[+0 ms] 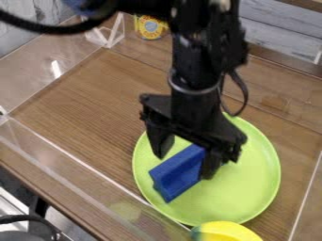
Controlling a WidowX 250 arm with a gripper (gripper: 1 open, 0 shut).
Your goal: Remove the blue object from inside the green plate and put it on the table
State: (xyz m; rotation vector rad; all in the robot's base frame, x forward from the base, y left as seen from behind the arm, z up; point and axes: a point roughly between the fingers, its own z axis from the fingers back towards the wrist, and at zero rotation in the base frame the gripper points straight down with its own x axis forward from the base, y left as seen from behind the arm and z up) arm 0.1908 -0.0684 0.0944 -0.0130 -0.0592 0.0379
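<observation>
On the green plate [247, 184] sits your blue object [175, 172], the ridged block lying diagonally across the plate's middle, nothing lifted yet. Your gripper [189, 157] hangs right over it, pointing straight down, jaws spread wide, one finger at the block's left side and the other toward its far right end. You can't tell from this angle whether the fingertips touch the block or the plate. Nothing is clamped. So you're at the approach stage: the grasp, the lift and the set-down on the table [88, 104] are all ahead of you. Bare wood-grain shows to the plate's left, bounded by the clear acrylic wall [51, 155].
</observation>
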